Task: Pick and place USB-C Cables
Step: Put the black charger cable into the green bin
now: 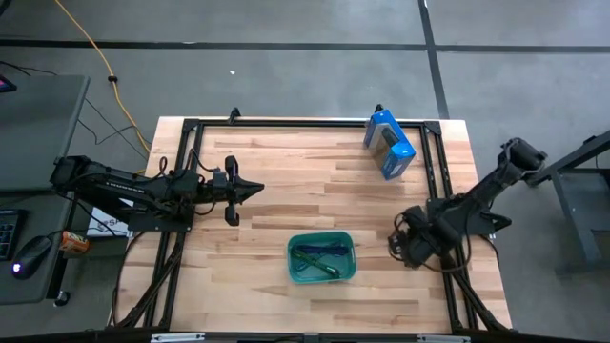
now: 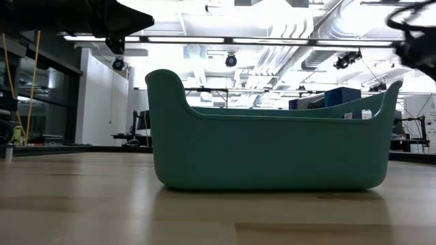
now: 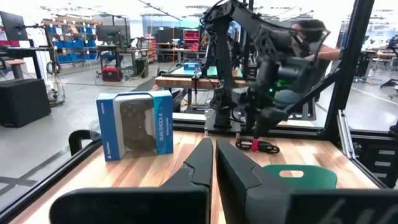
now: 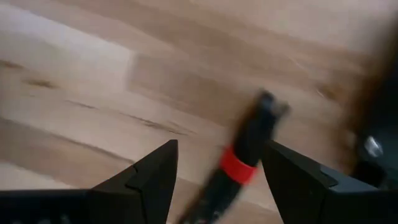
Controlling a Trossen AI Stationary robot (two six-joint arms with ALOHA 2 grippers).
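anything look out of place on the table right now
One red-and-black cable lies loose on the wood by the right gripper, whose fingers are open around it, while other cables sit in the teal tub. Nothing spilled or damaged.

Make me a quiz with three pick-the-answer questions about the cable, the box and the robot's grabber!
1. Where is the red-and-black cable?
A. on the floor
B. on the wooden table, under the right gripper
C. on a shelf

2. What colour is the box?
A. blue
B. yellow
C. white

3. How are the right gripper's fingers?
A. squeezed shut
B. open, with the cable between them
C. holding a cup

Answers:
1. B, because the left wrist view shows the cable lying on the wood below that gripper, outside the teal tub.
2. A, because the box shows blue in both the high view and the left wrist view.
3. B, because the right wrist view shows the two fingers wide apart, one on either side of the cable.
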